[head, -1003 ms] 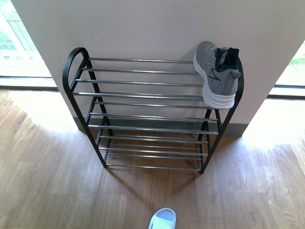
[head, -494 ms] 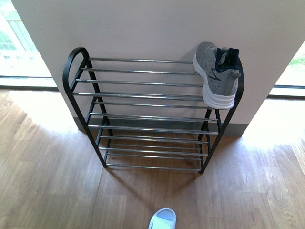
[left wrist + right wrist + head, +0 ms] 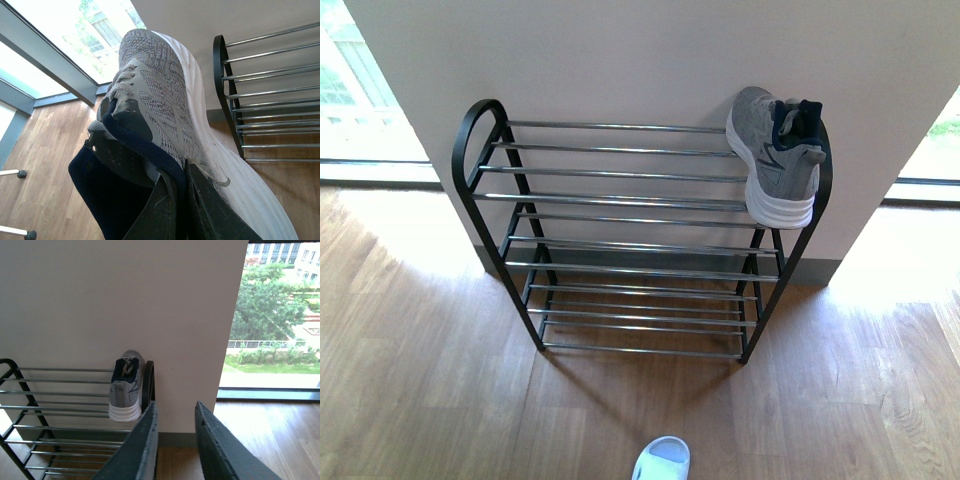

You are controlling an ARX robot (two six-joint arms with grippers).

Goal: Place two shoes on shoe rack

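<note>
Nothing has shifted since a second ago: first sneaker (image 3: 770, 165) sits at the right end of the rack's (image 3: 480, 115) top shelf, slide (image 3: 662, 462) on the floor. Left end effector (image 3: 181, 196) clamps second sneaker (image 3: 165, 100) by its collar. Right end effector (image 3: 176, 410) has fingers apart, holding nothing.

Light: strong daylight from side windows (image 3: 355, 85), panes blown out. Glare: pale patches on wooden floor (image 3: 400, 230) beside wall (image 3: 620, 60). Shadow: soft, before shoe rack (image 3: 620, 201). Left wrist view: held grey sneaker (image 3: 160, 95) dim against bright panes. Focus: sharp.
</note>
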